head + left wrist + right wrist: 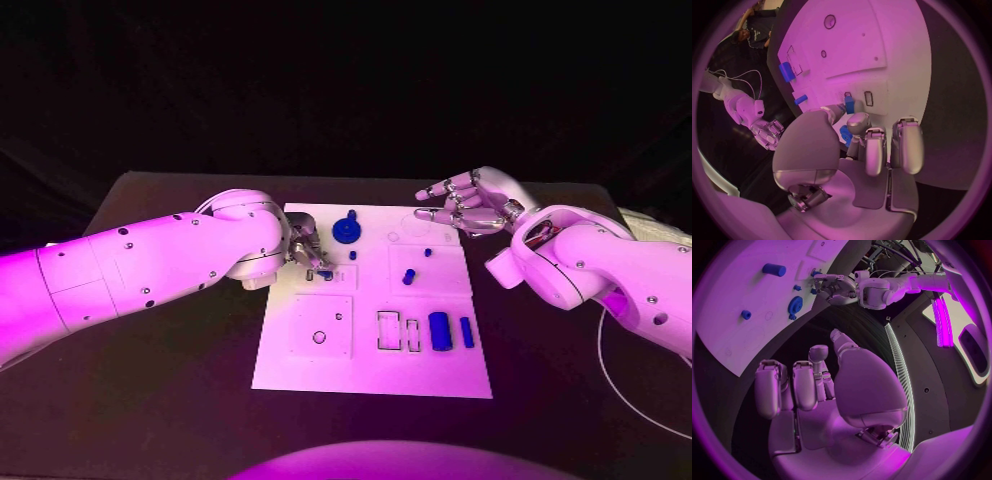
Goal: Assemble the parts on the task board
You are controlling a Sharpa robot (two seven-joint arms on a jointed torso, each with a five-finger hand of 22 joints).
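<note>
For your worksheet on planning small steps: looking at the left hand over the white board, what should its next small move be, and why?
Probably press straight down. The left hand pinches a small blue piece just above the board, beside a little rectangular slot, so seating it seems the likely step. The right hand hovers open, holding nothing.

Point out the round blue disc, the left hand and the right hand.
round blue disc (346,231): head view, disc's flat face.
left hand (306,252): head view, fingers over the board.
right hand (469,201): head view, palm.
</note>
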